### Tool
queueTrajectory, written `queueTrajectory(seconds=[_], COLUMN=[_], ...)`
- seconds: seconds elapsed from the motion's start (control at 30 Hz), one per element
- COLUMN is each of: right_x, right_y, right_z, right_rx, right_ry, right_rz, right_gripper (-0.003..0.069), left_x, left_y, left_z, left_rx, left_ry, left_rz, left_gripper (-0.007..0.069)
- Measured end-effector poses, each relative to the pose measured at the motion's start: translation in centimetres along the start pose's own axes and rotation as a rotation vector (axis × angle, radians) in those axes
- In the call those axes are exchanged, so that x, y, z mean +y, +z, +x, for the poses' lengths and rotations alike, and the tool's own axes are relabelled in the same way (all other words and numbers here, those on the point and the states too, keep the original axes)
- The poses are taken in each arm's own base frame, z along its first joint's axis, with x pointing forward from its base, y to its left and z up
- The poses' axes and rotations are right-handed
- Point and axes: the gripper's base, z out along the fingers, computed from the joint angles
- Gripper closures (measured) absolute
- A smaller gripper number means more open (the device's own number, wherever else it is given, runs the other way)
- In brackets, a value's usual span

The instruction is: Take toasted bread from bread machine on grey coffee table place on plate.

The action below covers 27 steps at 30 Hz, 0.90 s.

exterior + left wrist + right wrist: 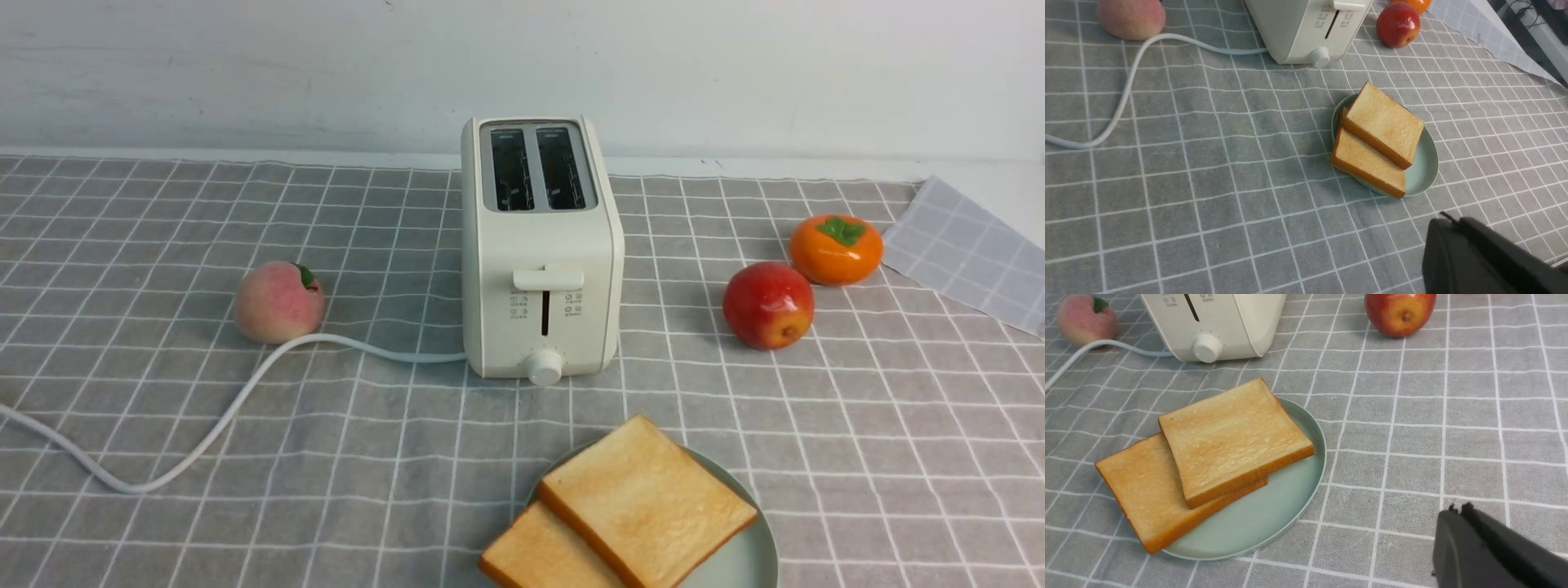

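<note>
The grey, white-gridded tabletop (367, 490) carries everything. Reading the front view as a clock face centred on the cream toaster (543, 245), which stands upright with both slots empty and its lever up, a pale, translucent sheet (971, 253) lies at three o'clock. The round mint-green plate (755, 547) sits at five o'clock, well within the cloth. On it are both pieces of toast: the upper slice (649, 498) lies partly over the lower slice (547, 551), whose outer corner pokes past the rim towards the plate's eight o'clock. The left end effector (1453, 220) is clenched on nothing, and the right end effector (1461, 508) is likewise clenched and empty, both apart from the bread. The red apple (768, 305) is between three and four o'clock, beside the orange persimmon (836, 251) at three. Between eight and nine sits the pink peach (279, 304), with the thin white cord (253, 380) passing close by.
</note>
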Motion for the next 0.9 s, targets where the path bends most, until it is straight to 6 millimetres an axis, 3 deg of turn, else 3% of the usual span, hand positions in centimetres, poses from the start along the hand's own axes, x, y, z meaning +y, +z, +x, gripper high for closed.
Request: queueTrajectory(seconds=[0.17, 0.6, 0.73, 0.9], right_x=[0.0, 0.0, 0.0, 0.0], right_y=[0.0, 0.0, 0.0, 0.0], right_z=[0.0, 0.0, 0.0, 0.0], right_rx=[-0.001, -0.003, -0.003, -0.003], right_ry=[0.0, 0.0, -0.002, -0.002], right_rz=[0.0, -0.001, 0.0, 0.0], right_gripper=[0.0664, 0.0657, 0.0655, 0.065], left_x=[0.5, 0.5, 0.9, 1.6], left_y=[-2.0, -1.9, -0.2, 3.7], left_z=[1.5, 1.6, 1.6, 0.9], left_rx=[-0.044, -0.042, -0.077, -0.351], left_ry=[0.011, 0.011, 0.027, 0.094], left_rz=[0.018, 0.016, 0.015, -0.009], left_gripper=[0.0638, 0.0638, 0.0638, 0.0637])
